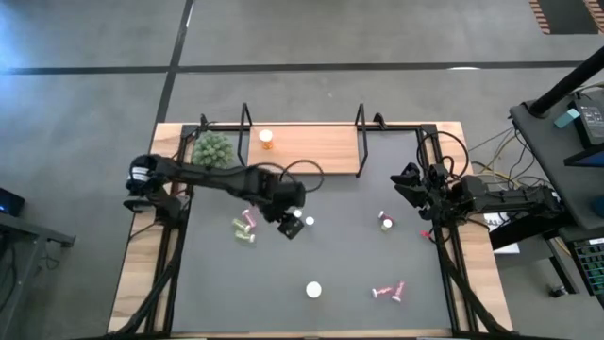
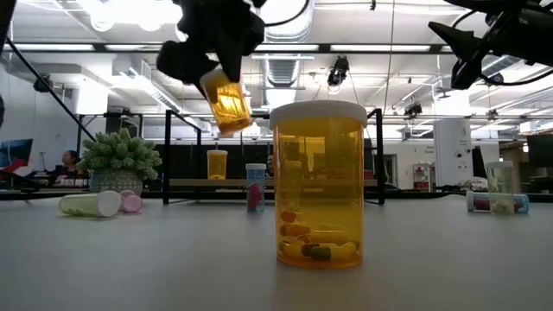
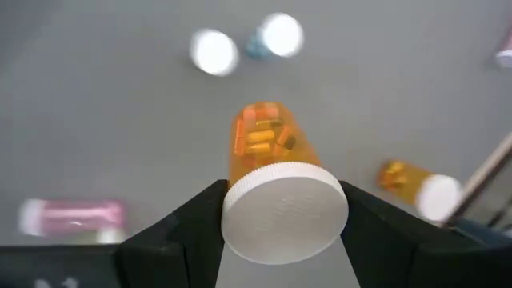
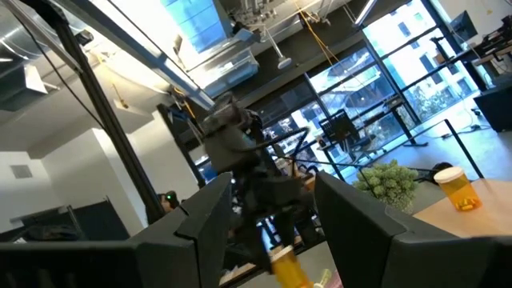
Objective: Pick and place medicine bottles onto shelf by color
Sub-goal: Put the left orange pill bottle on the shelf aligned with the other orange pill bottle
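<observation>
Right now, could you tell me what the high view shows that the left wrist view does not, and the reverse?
Only the high view shows the shelf with one orange bottle standing on it, the plant ball, and the right pincer waiting open at the mat's right edge. Only the left wrist view shows the pills inside the held orange bottle. Only that view shows the left pincer clamping that bottle by its white cap.

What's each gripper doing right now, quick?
Left gripper: shut on an orange bottle, held above the mat.
Right gripper: open, empty, waiting at the table's right.
</observation>
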Robot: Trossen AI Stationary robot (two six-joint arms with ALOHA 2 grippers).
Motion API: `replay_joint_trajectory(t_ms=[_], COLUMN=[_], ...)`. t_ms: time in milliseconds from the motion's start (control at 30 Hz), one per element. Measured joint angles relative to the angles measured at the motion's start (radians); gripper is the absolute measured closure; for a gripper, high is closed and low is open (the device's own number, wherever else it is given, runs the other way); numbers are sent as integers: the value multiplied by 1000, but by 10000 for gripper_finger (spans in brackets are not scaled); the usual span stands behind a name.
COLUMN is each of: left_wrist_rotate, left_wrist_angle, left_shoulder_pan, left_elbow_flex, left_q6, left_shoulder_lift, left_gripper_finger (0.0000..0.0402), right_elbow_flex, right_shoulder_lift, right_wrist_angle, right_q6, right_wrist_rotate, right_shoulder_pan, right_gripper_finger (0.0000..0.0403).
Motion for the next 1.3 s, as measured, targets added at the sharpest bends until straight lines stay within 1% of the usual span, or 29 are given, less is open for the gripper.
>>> replay_joint_trajectory(t_ms=[233, 433, 567, 667, 767, 867, 967, 1300], left_wrist_rotate=[-2, -41, -102, -168, -229, -284, -314, -313], left_wrist_angle=[-149, -208, -219, -223, -223, -221, -218, -210], left_shoulder_pan=[142, 259, 320, 347, 365, 381, 399, 483], left_elbow_flex=[49, 52, 50, 49, 49, 48, 43, 38], left_q6=[263, 493, 665, 811, 924, 1003, 1066, 1190], left_shoulder_lift=[38, 65, 65, 65, 65, 65, 65, 94], left_gripper_finger=[205, 205, 205, 205, 205, 205, 205, 205], right_elbow_flex=[0, 0, 0, 0, 0, 0, 0, 0], right_shoulder_lift=[0, 0, 0, 0, 0, 0, 0, 0], right_wrist_angle=[0, 0, 0, 0, 0, 0, 0, 0], right_q6=[0, 0, 0, 0, 0, 0, 0, 0], right_wrist_rotate=[0, 0, 0, 0, 0, 0, 0, 0], right_shoulder_pan=[0, 0, 0, 0, 0, 0, 0, 0], right_gripper_finger=[232, 232, 232, 232, 232, 232, 232, 232])
